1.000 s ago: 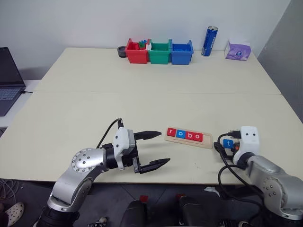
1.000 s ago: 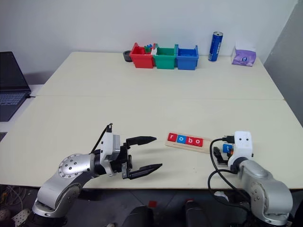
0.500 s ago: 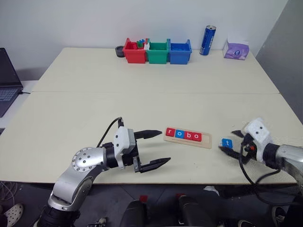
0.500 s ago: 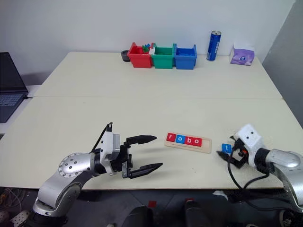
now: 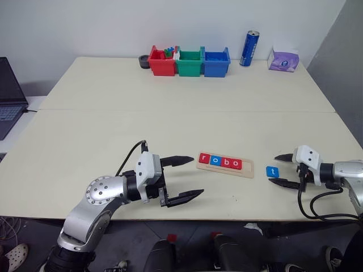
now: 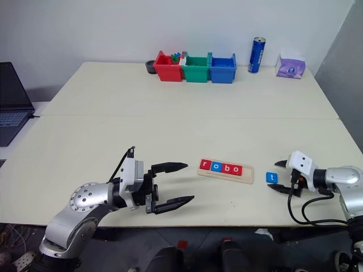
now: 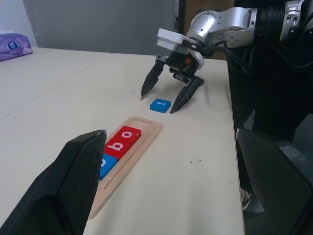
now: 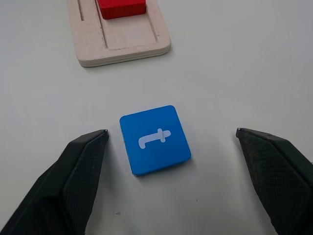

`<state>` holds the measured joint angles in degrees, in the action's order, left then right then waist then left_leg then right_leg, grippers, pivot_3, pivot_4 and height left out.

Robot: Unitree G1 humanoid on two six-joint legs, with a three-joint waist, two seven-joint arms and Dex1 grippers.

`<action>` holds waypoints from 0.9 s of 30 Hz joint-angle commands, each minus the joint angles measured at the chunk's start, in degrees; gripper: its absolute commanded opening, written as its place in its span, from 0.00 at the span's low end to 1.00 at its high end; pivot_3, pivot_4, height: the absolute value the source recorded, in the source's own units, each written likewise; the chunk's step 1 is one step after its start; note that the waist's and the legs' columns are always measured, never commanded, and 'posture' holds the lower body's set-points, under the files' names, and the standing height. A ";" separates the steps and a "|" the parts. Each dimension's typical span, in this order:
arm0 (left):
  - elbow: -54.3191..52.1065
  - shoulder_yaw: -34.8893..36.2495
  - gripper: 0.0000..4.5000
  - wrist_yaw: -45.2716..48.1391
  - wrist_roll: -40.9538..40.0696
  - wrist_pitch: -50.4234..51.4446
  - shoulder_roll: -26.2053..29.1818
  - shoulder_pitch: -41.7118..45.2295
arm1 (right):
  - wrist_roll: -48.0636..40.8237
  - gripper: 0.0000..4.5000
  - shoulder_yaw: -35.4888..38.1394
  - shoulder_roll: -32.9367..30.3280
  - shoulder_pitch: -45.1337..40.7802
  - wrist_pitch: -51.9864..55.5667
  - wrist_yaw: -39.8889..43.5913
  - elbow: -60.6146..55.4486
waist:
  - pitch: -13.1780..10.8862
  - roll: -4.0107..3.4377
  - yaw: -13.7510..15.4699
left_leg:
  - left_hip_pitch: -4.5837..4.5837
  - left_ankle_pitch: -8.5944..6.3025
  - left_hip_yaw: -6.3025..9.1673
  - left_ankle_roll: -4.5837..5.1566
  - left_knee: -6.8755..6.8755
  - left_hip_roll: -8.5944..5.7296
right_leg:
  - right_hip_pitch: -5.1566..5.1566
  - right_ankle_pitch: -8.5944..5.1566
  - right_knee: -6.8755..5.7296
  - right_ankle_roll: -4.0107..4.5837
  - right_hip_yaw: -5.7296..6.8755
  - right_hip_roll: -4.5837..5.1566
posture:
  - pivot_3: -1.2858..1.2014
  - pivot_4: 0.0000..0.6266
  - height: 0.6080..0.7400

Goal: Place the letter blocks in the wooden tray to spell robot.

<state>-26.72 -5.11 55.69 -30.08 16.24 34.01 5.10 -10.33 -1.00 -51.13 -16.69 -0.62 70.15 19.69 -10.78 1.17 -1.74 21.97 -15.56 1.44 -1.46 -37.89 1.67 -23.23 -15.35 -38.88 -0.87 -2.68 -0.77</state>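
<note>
Over on the left, the left gripper (image 5: pixel 184 178) hangs level above the tabletop (image 5: pixel 170 107), pointing across toward the wooden tray (image 5: pixel 226 164). Its fingers are spread as wide as they go, with nothing between them. It sits just short of the tray's near end, idle by the look of it.

Middle of the scene: the tray lies flat near the front edge, and four letter blocks (image 5: pixel 220 162) sit in its groove reading r, o, b, o, in red, blue, red, red. One slot is bare at the tray's right end.

Now to the right: the blue t block (image 5: pixel 273 170) lies flat on the tabletop, just beside that bare end but apart from it. The right gripper (image 5: pixel 285 169) is right on it, fingers wide open either side of the tile, holding nothing yet. The forearm comes in low from the right edge, the gripper angled down and pointing back toward the tray.

The step in hand looks like the pick-up of the t. To do it well, I'd say the fingers want to drop until the tips are at tabletop level and close squarely on two opposite edges, since a thin tile gripped on its corners could twist or pop out. The right wrist view shows the tile slightly off-centre between the fingers and turned a little, so a small correction first would help. The letter also needs to end up reading the same way as its neighbours.
</note>
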 commanded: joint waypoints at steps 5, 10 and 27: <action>-1.89 1.42 1.00 0.01 -0.39 -0.96 0.61 -0.72 | 0.51 0.55 -1.02 0.27 -0.07 0.18 3.12 0.64 | 0.00 0.00 0.03 | -0.02 0.00 0.00 0.00 -0.02 0.00 | 0.02 0.00 -0.01 0.00 0.00 0.00 | 0.52 0.24 1.00; -1.47 1.52 1.00 0.31 -0.34 -1.27 0.62 -0.73 | 0.71 0.32 -0.91 1.25 -1.36 0.49 2.59 0.59 | 0.00 0.00 -0.10 | -0.08 0.01 -0.04 -0.01 -0.07 0.00 | 0.05 0.03 -0.06 -0.03 -0.03 0.01 | 0.52 0.24 1.00; -1.66 2.42 1.00 -0.04 -0.40 -1.18 1.32 -0.99 | 2.07 0.32 -5.59 6.36 -10.33 3.41 3.05 -5.00 | 0.00 -0.01 0.10 | -0.04 0.01 0.00 -0.01 -0.06 0.00 | 0.02 0.05 -0.07 -0.01 0.02 0.05 | 0.52 0.24 1.00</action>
<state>-26.63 -4.09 55.67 -30.08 15.68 34.89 4.08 -8.59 -6.62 -44.56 -25.76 4.15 72.55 14.29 -10.78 1.16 -1.64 21.93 -15.55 1.43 -1.47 -37.95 1.66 -23.21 -15.29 -38.95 -0.87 -2.66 -0.71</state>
